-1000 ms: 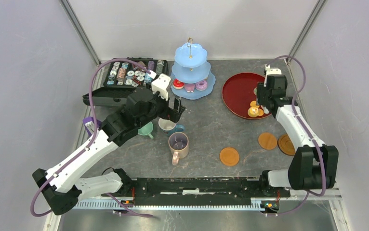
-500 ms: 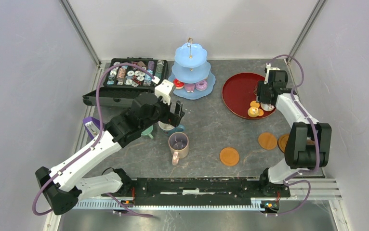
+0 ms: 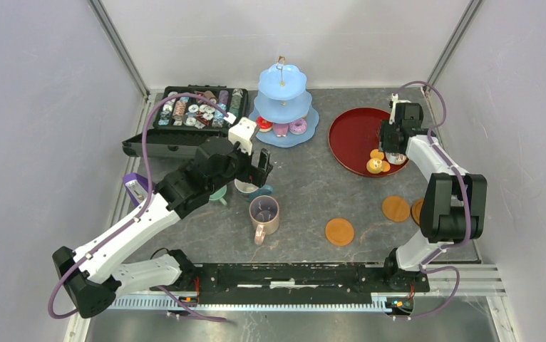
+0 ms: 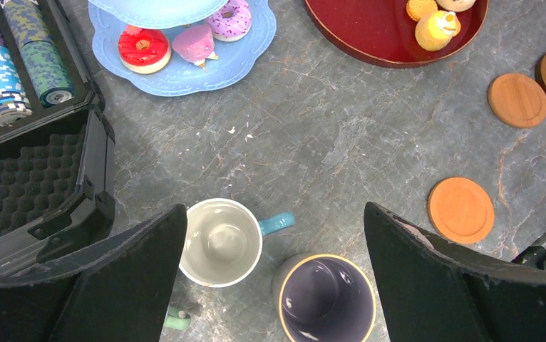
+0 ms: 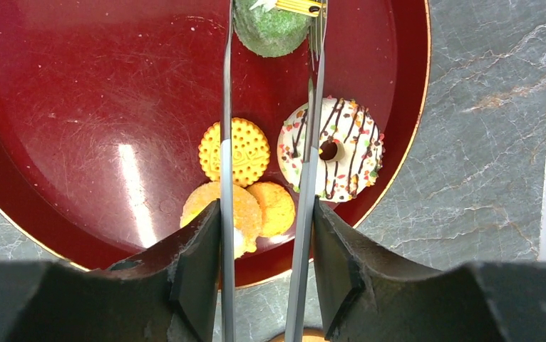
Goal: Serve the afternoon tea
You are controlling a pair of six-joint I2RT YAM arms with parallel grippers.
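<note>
My right gripper (image 5: 266,206) is shut on the metal tongs (image 5: 226,142), above the red tray (image 5: 78,107). A green pastry (image 5: 270,25) lies between the tongs' tips; contact is unclear. A white drizzled doughnut (image 5: 341,149), a yellow biscuit (image 5: 234,152) and orange pastries (image 5: 277,206) lie under the tongs. My left gripper (image 4: 275,210) hangs open over the white-and-blue mug (image 4: 220,242) and the pink-purple mug (image 4: 323,299). The mint green mug (image 3: 217,192) is half hidden by the left arm. The pale-blue stand (image 3: 282,100) holds three pastries on its bottom tier.
A black case of poker chips (image 3: 184,114) lies open at the back left. Three brown coasters (image 3: 339,231) (image 3: 395,209) (image 3: 418,211) sit at the front right, one partly behind the right arm. The enclosure walls stand close on both sides.
The right arm has folded more upright and its gripper has shifted slightly back over the tray, squeezing the tongs narrower. The left gripper dropped slightly toward the mugs, then held still.
</note>
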